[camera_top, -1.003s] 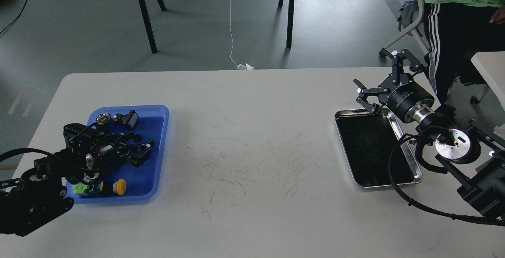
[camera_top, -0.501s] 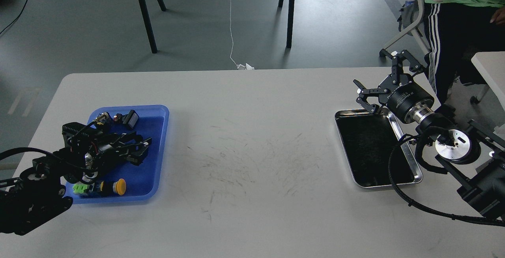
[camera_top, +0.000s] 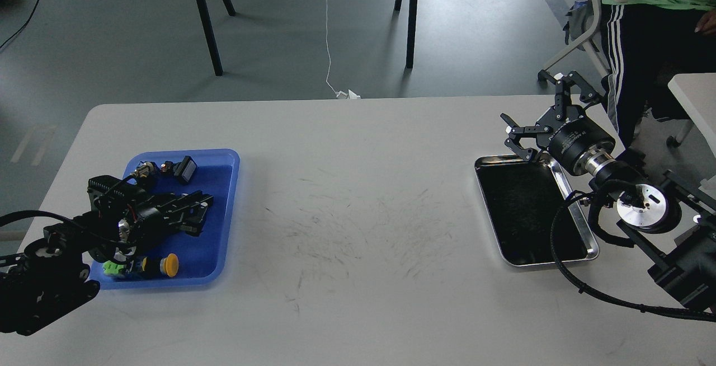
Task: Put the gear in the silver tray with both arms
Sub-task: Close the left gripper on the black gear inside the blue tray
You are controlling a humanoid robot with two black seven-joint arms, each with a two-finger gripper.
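The silver tray [camera_top: 520,209] lies empty at the table's right side, its dark bottom bare. My right gripper [camera_top: 545,111] is open and empty, hovering over the tray's far edge. My left gripper [camera_top: 202,206] reaches low into the blue plastic tray [camera_top: 226,187] at the left, its two fingers drawn together. I cannot make out a gear; whatever lies between or under the left fingers is hidden by the dark gripper.
The blue tray also holds a yellow-and-green push button [camera_top: 146,265] at its front and small black parts [camera_top: 170,167] at its back. A person [camera_top: 654,24] stands beyond the table's far right corner. Another table's corner [camera_top: 696,97] shows at right.
My left gripper's fingers have closed from spread apart to together inside the blue tray, and the wrist shifted slightly. The right arm has not moved.
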